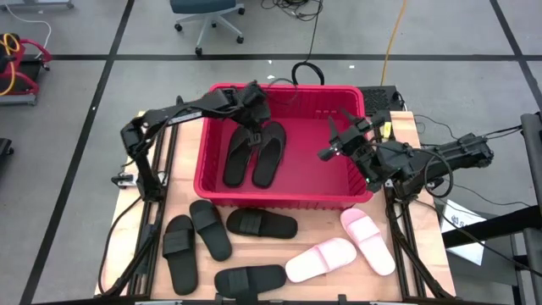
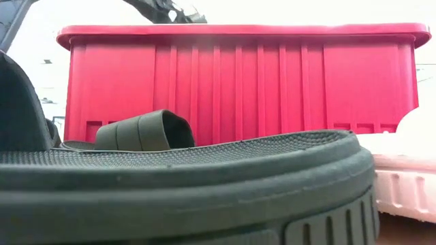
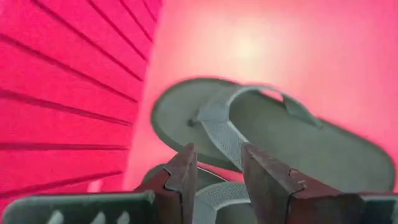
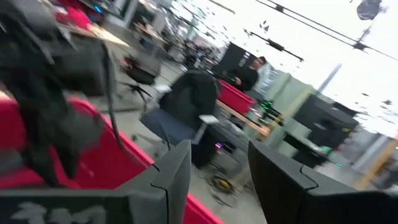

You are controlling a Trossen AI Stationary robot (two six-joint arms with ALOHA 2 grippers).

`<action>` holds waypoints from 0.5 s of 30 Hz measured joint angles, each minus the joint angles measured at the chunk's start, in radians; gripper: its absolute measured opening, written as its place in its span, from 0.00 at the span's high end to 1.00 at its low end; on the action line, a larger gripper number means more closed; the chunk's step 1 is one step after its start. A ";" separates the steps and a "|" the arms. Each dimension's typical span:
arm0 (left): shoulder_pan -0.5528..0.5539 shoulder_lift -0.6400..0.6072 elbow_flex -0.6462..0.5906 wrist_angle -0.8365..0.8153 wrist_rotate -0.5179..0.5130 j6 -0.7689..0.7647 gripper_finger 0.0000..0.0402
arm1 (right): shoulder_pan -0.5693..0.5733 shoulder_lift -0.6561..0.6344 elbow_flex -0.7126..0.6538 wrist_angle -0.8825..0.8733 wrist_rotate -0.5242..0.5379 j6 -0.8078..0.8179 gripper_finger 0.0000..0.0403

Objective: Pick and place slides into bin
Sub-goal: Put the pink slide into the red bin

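Left gripper (image 1: 254, 108) sits inside the bin (image 1: 284, 200), upper centre of the high view, fingers (image 3: 184, 176) spread and empty, just above two black flip-flops (image 1: 254, 155) lying side by side on the bin floor. Right gripper (image 1: 337, 135) hangs over the bin's right half, fingers (image 4: 171, 171) spread, holding nothing. Below the bin, four black slides (image 1: 206, 229) occupy the lower left of the table (image 1: 406, 127); two pink slides (image 1: 343, 248) lie lower right.
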 joint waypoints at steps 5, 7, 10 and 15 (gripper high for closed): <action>-0.053 -0.112 0.000 -0.013 -0.062 -0.092 0.70 | 0.065 0.000 0.000 0.001 0.137 -0.076 0.62; -0.085 -0.160 0.000 -0.026 -0.102 -0.115 0.70 | 0.097 0.000 0.000 0.000 0.175 -0.109 0.62; -0.148 -0.222 0.000 -0.028 -0.172 -0.165 0.70 | 0.154 0.000 0.000 0.027 0.175 -0.122 0.62; -0.256 -0.302 0.000 -0.032 -0.222 -0.239 0.70 | 0.258 -0.001 0.000 0.051 0.176 -0.134 0.62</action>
